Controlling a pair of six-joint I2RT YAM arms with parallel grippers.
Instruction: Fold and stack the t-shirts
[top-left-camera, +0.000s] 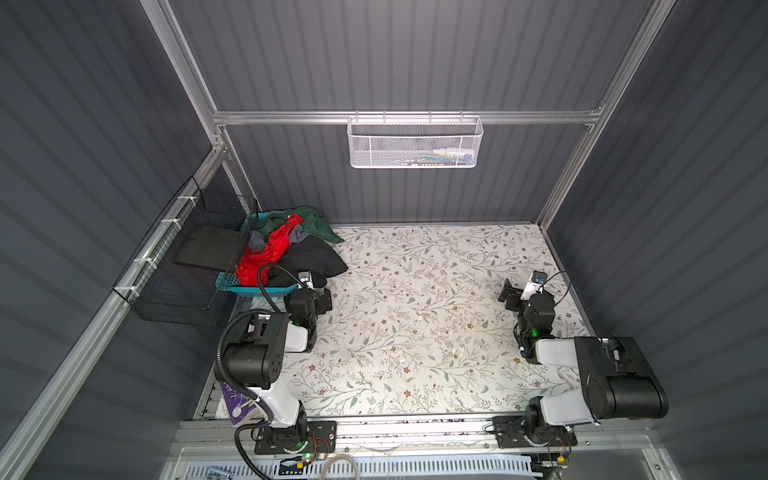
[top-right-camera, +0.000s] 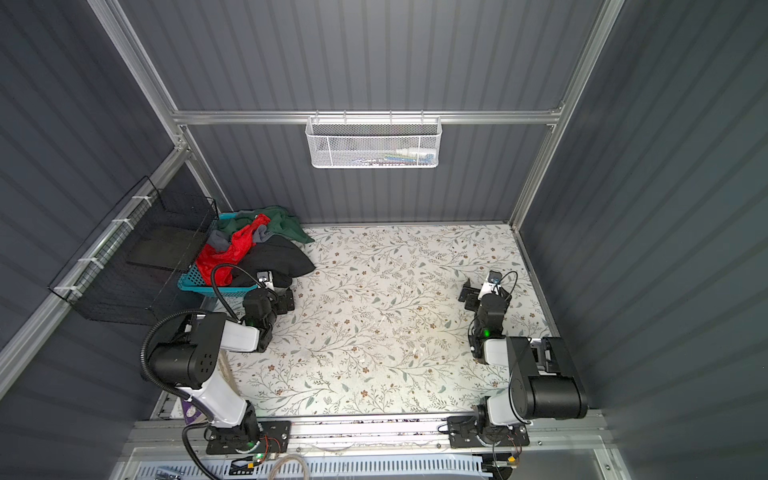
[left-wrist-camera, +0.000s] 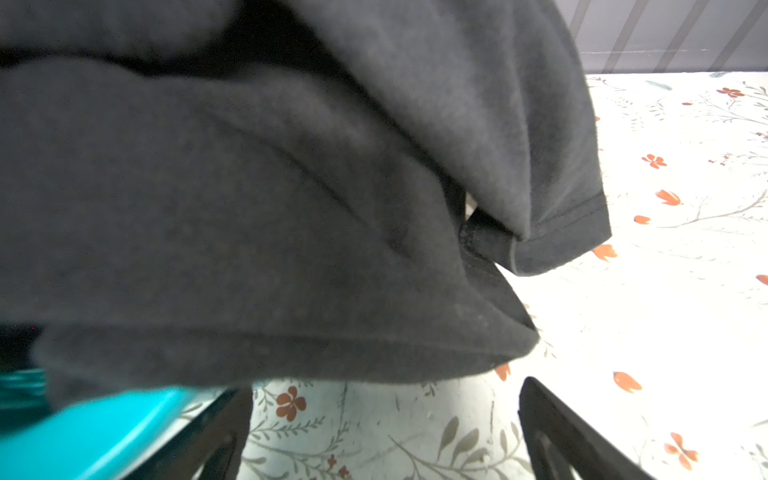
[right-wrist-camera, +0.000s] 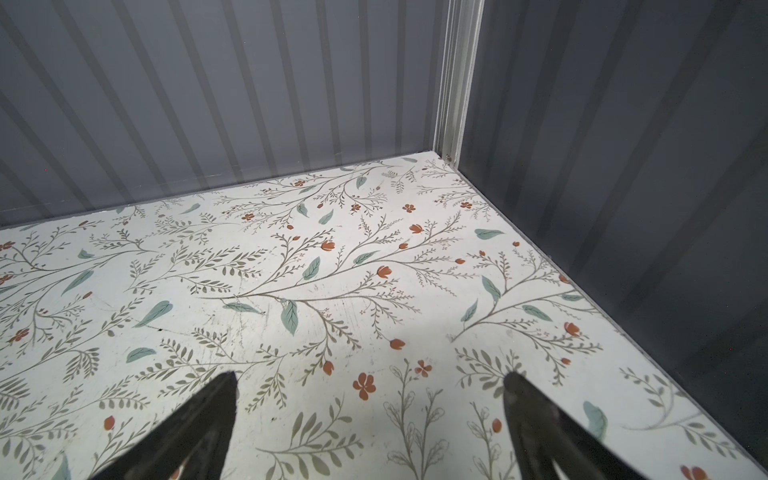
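left fingers (left-wrist-camera: 557, 432) wide, empty | black t-shirt (left-wrist-camera: 291, 187) just ahead | right fingers (right-wrist-camera: 195, 432) wide, empty

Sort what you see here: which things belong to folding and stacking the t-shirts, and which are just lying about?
Belongs to the job: red t-shirt, dark green t-shirt, black t-shirt, grey t-shirt, heaped together.

Just lying about: teal basket under the heap, white mesh basket on the back wall, black wire rack on the side wall.
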